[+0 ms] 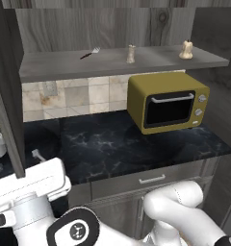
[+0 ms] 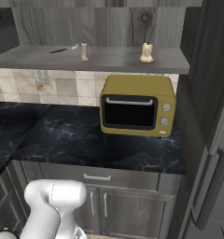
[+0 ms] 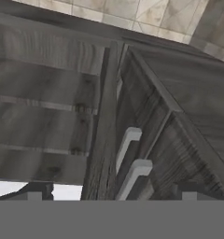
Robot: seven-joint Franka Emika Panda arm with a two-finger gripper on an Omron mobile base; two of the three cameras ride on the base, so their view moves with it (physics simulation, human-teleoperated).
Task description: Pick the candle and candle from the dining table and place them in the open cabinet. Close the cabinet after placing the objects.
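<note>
Two cream-beige candles stand on the open cabinet's flat grey shelf [image 1: 59, 65]: a pear-shaped candle [image 1: 186, 50] [image 2: 146, 52] at the right and a slimmer candle [image 1: 131, 54] [image 2: 84, 51] near the middle. The cabinet's left door [image 1: 6, 91] and right door [image 2: 212, 70] stand open. My gripper [image 3: 111, 193] is open with the edge of the open left door between its dark fingertips [image 3: 37, 190]. It looks close-up at grey wood-grain door panels with two metal bar handles [image 3: 127, 147]. The dining table is out of view.
A dark-handled fork [image 1: 90, 53] lies on the shelf at the left. A yellow microwave [image 1: 168, 101] stands on the black marbled counter [image 1: 112, 144] under the shelf. Below the counter are a drawer [image 2: 97, 177] and low cabinet doors.
</note>
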